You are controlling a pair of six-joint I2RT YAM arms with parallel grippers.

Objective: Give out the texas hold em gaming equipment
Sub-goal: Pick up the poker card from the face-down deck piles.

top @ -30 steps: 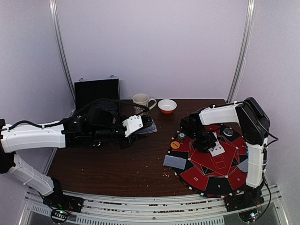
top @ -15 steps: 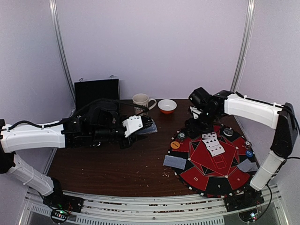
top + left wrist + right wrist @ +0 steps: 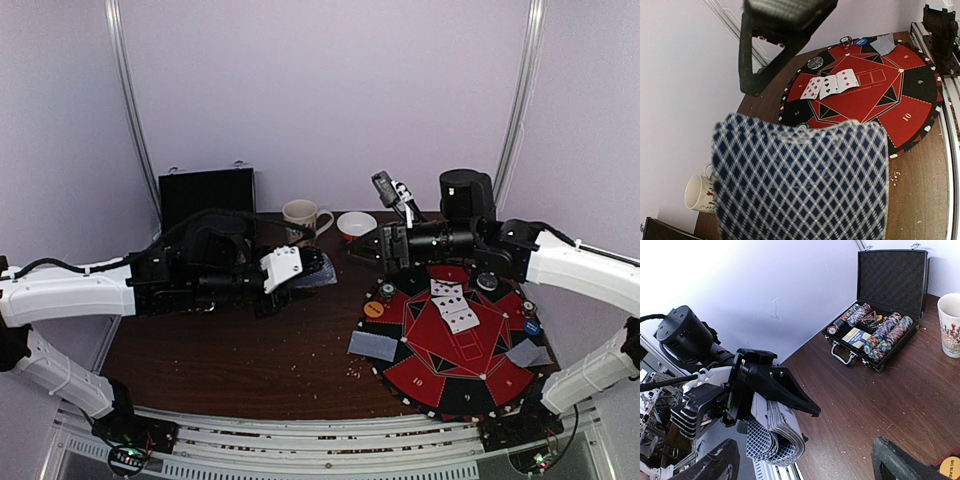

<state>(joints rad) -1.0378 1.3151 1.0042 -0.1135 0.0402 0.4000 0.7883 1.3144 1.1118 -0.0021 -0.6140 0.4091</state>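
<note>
The deal looked half done. The left fingers (image 3: 785,390) were clamped on the deck (image 3: 776,434), holding it clear of the surface (image 3: 250,350) at mid-left. The right fingers (image 3: 360,250) were spread wide and empty, aimed leftward at the deck, near it but not touching.

On the round red-and-black mat (image 3: 470,375) at the right, three face-up cards (image 3: 450,303) lay side by side, with two outlined slots beside them unfilled. A face-down card (image 3: 373,346) sat at the mat's near-left edge, with an orange chip (image 3: 374,310) just beyond it.

I judged the step to be fetching the next card. That would call for pinching only the top card, sliding it free and carrying it right to the first bare slot.
</note>
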